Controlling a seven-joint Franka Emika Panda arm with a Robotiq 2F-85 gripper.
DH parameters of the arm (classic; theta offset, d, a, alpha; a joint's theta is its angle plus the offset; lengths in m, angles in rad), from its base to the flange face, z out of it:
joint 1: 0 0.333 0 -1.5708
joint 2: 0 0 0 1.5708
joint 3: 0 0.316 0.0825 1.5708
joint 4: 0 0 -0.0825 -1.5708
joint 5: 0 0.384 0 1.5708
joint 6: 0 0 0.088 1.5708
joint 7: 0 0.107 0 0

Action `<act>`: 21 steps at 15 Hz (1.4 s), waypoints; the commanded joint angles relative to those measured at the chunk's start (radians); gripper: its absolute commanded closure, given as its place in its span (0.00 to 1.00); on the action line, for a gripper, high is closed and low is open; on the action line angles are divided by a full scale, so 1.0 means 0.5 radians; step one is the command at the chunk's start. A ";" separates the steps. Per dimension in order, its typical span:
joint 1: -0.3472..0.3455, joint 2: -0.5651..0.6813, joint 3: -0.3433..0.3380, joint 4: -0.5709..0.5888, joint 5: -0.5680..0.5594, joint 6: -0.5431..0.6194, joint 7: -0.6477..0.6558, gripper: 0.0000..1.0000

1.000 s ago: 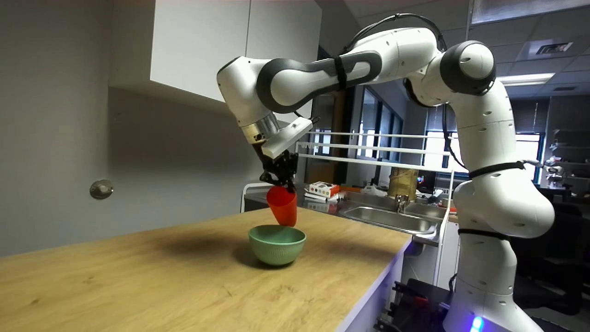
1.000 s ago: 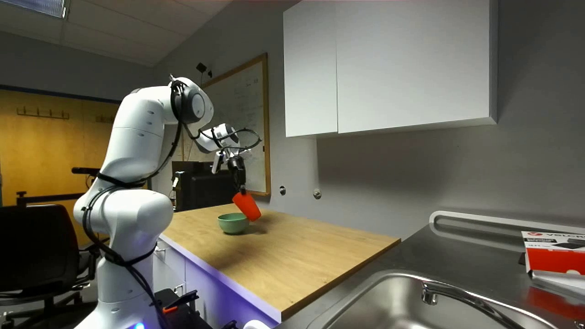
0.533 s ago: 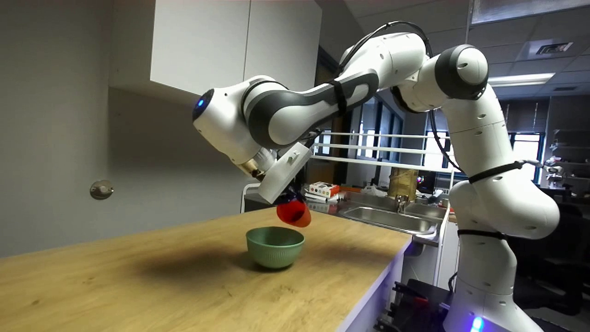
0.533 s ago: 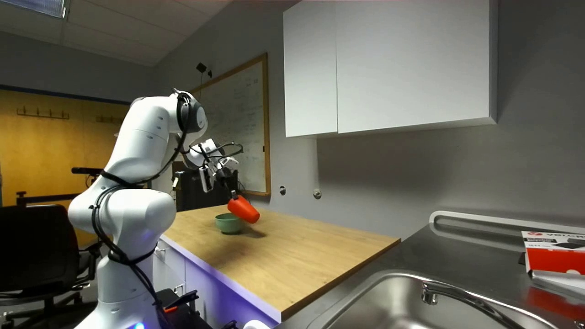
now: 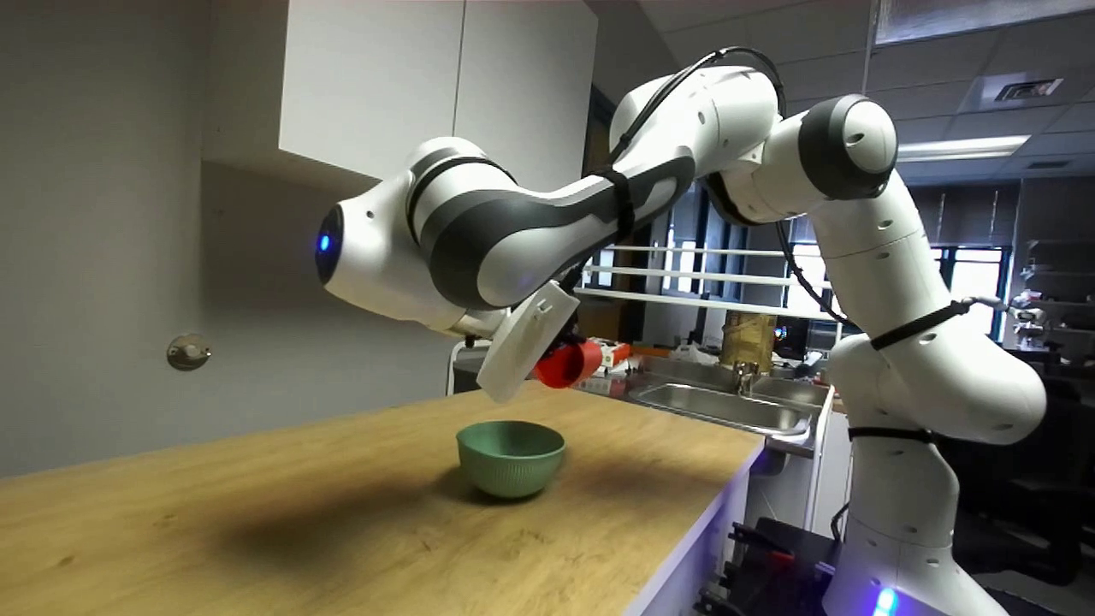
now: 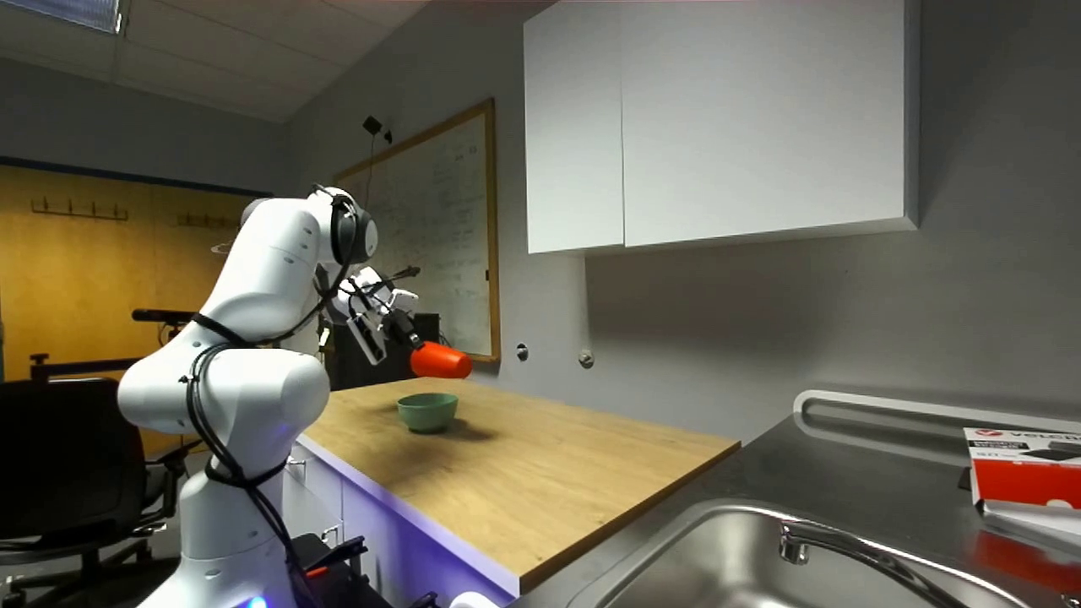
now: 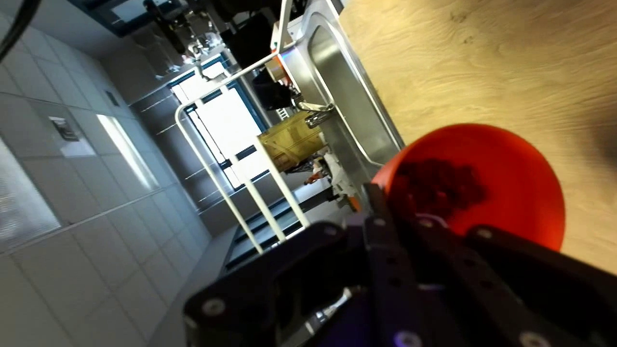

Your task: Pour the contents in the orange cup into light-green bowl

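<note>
The orange cup (image 6: 441, 361) hung in the air, tilted almost onto its side, in a room where we saw a grey wall (image 6: 971, 295) rising at the back. High on that wall sat a white cabinet (image 6: 718, 118), and in an exterior view we noticed a framed whiteboard (image 6: 439, 211) farther along. Below stretched the wooden table (image 6: 549, 473), with the white arm (image 5: 727, 115) standing beside one long edge (image 6: 414, 517) and leaning in over the wood, and with a steel sink (image 5: 727, 406) just past one end. In both exterior views we could follow that edge to the corner by the sink. Broad stretches of wood ran along the table on either side of the light-green bowl (image 5: 511, 475), which stood upright, set in from the edge. How near the forearm (image 5: 547, 244) came to the cabinet we could not tell. Higher than the bowl and apart from it, the cup was held by the gripper (image 6: 417, 343), whose fingers (image 7: 381, 236) pinched its side near the rim. Inside, in the wrist view, we made out a dark reddish clump (image 7: 443, 188), too blurred to name
</note>
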 commanded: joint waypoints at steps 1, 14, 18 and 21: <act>0.104 0.198 -0.021 0.260 -0.121 -0.267 0.058 0.99; 0.209 0.594 -0.125 0.601 -0.490 -0.653 -0.040 0.99; 0.211 0.638 -0.136 0.647 -0.549 -0.707 -0.067 0.99; 0.228 0.670 -0.153 0.676 -0.616 -0.758 -0.049 0.99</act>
